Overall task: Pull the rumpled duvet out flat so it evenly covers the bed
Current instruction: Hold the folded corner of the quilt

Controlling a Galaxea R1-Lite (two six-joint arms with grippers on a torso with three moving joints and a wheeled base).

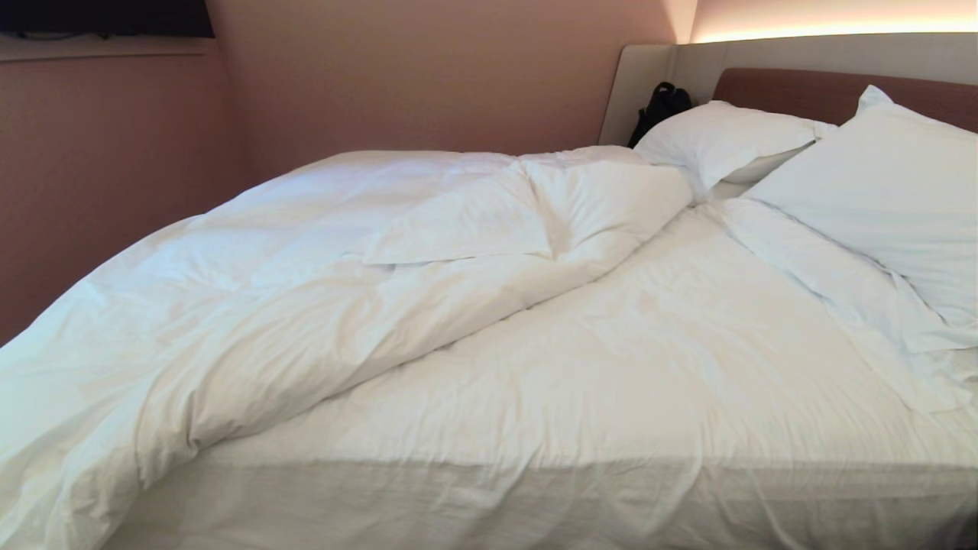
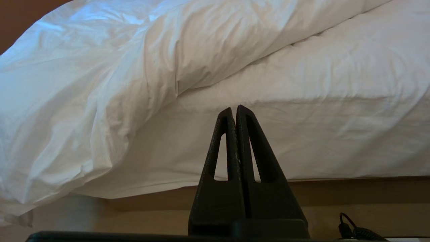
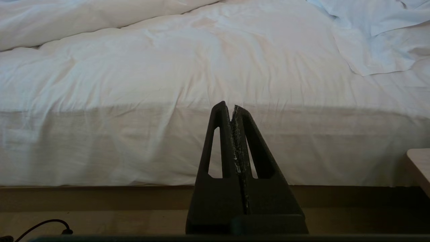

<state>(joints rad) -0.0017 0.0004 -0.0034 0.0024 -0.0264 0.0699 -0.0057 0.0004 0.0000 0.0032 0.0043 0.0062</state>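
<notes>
Warm light glows from a strip above the beige padded headboard surround (image 1: 802, 53), tinting the plain pinkish wall (image 1: 382, 76). The puffy white wrinkled duvet (image 1: 306, 290) reads cool and bright on top, with soft shadows in its folds. The white sheeted mattress side (image 3: 134, 144) lies in dim shade. All views are sharp, without glare.

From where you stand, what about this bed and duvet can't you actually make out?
- Far edge of the duvet: head view, hidden behind its own heaped bulk.
- Its lower left end: cut off by the picture's left and bottom edges.
- Bed base: below the head view's bottom edge; wrist views show only a strip.
- Black object beside the pillows: half hidden behind one, too small to identify.
- Left hand and right hand: outside the head view.
</notes>
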